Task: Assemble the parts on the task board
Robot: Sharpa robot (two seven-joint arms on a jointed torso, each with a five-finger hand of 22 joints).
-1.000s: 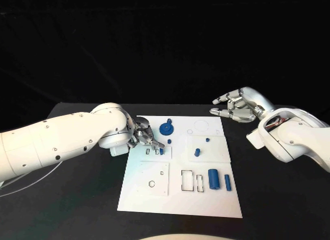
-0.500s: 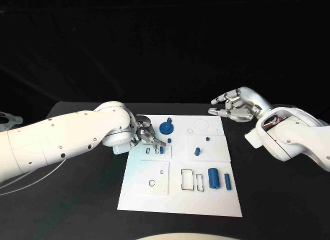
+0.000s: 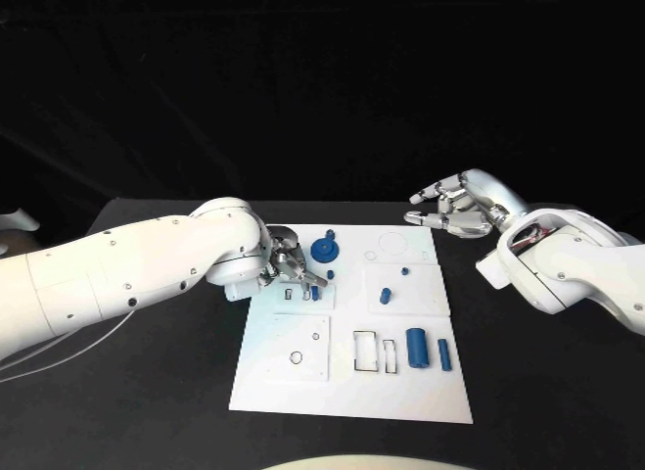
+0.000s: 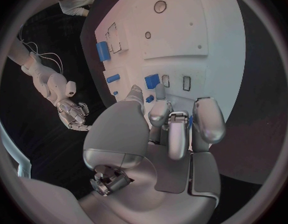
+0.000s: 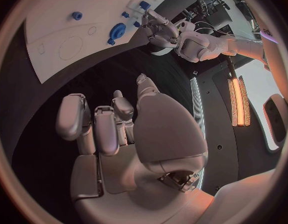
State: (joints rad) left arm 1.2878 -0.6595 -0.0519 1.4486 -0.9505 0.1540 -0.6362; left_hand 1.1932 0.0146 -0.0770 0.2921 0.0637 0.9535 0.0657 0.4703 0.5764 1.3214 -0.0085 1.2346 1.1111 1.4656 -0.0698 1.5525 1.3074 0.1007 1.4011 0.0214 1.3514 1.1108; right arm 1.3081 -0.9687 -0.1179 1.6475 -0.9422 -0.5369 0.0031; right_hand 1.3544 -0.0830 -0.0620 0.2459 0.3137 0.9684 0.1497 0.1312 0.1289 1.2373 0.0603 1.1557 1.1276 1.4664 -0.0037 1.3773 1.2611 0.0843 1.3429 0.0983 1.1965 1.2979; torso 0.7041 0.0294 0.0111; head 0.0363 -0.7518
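The white task board [image 3: 301, 387] lies mid-table. My left hand [image 3: 287, 264] hovers low over its far left part with its fingers curled, fingertips [image 3: 316, 281] beside a blue piece [image 3: 315, 292] and two empty slots [image 4: 186, 83]. In the left wrist view a blue sliver [image 4: 189, 122] shows between the curled fingers [image 4: 206, 119]; I cannot tell whether it is held. A blue gear [image 3: 324, 252] stands just right of that hand. My right hand [image 3: 456, 211] hangs over the black table beyond the board's far right corner, fingers loosely bent and apart, holding nothing.
More blue parts stay on the board: a short peg [image 3: 386, 296], a thick cylinder [image 3: 417, 349] and a thin bar [image 3: 445, 353] near rectangular slots [image 3: 366, 352]. A round hole [image 3: 296, 358] marks the near left panel. Black table [image 3: 139, 392] surrounds the board.
My left arm has edged slightly down and toward the board's middle, its fingertips now closer to the blue piece. My right hand has stayed almost still.
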